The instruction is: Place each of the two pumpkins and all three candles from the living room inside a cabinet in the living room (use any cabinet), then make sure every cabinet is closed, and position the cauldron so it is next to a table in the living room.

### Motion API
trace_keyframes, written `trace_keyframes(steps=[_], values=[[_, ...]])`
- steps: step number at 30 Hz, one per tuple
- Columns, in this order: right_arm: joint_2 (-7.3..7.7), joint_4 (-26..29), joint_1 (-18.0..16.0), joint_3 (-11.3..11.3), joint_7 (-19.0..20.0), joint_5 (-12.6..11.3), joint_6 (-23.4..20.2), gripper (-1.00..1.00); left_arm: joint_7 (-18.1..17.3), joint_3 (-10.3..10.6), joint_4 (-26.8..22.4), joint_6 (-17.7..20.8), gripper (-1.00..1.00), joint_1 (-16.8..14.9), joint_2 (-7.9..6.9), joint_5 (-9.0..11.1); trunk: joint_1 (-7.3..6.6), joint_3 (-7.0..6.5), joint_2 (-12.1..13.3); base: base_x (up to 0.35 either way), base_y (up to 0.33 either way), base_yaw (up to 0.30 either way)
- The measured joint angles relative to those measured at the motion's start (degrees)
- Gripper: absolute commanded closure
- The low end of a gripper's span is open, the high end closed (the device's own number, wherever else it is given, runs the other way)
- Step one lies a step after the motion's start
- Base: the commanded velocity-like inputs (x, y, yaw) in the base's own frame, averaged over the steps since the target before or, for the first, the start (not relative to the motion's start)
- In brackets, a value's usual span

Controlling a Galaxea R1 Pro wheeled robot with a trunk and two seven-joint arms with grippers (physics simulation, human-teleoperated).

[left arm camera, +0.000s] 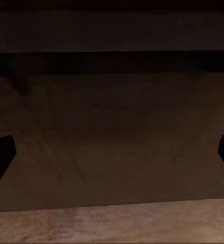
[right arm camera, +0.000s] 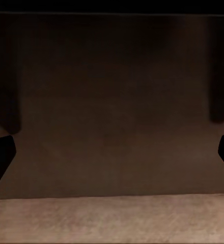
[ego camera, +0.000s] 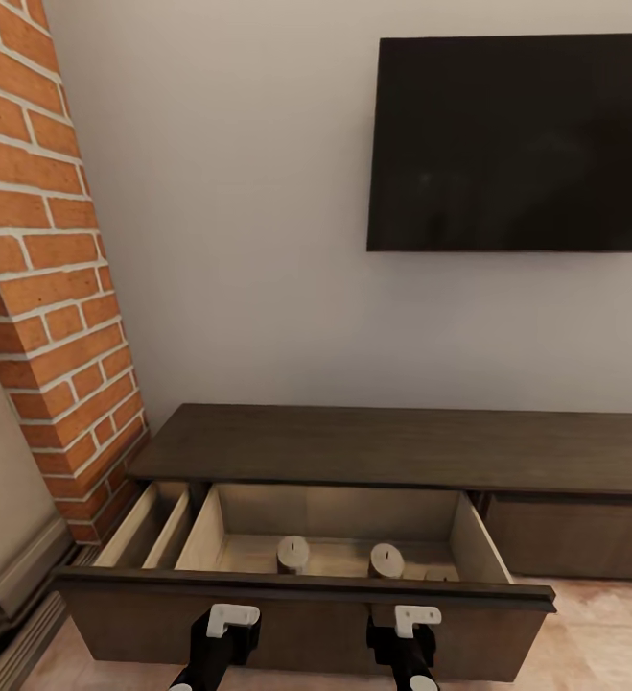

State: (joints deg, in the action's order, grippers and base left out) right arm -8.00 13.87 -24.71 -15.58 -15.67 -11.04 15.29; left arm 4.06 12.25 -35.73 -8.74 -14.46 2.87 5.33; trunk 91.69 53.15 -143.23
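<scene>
Nearest the camera in the head view, the left gripper (ego camera: 222,629) and the right gripper (ego camera: 407,629) point at the dark front panel (ego camera: 306,629) of a pulled-out drawer, one toward each half of it. Each wrist view shows its gripper's two dark fingertips (left arm camera: 1,155) (right arm camera: 0,155) spread wide at the edges of the picture with nothing between them, facing the brown panel above a strip of light plank floor (right arm camera: 112,221). Just behind the panel, the drawer's pale wooden inside holds two candles, the left candle (ego camera: 292,554) and the right candle (ego camera: 386,559), standing upright and apart; a pale bit by the right one may be a third, but it is too hidden to tell. The drawer belongs to the long, low cabinet (ego camera: 402,446) against the wall. Left of it rises the red brick chimney (ego camera: 47,278), and the black TV (ego camera: 515,144) hangs above.
</scene>
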Motion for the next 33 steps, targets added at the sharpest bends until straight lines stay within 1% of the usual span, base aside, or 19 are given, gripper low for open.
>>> trace_keyframes(steps=[33], values=[[0.00, -0.40, -0.01, -0.06, 0.07, 0.16, -0.05, -1.00, 0.00, 0.00, -0.09, 0.00, -1.00, 0.00, 0.00, 0.00, 0.00, 0.00, 0.00, 0.224, 0.000, 0.000]])
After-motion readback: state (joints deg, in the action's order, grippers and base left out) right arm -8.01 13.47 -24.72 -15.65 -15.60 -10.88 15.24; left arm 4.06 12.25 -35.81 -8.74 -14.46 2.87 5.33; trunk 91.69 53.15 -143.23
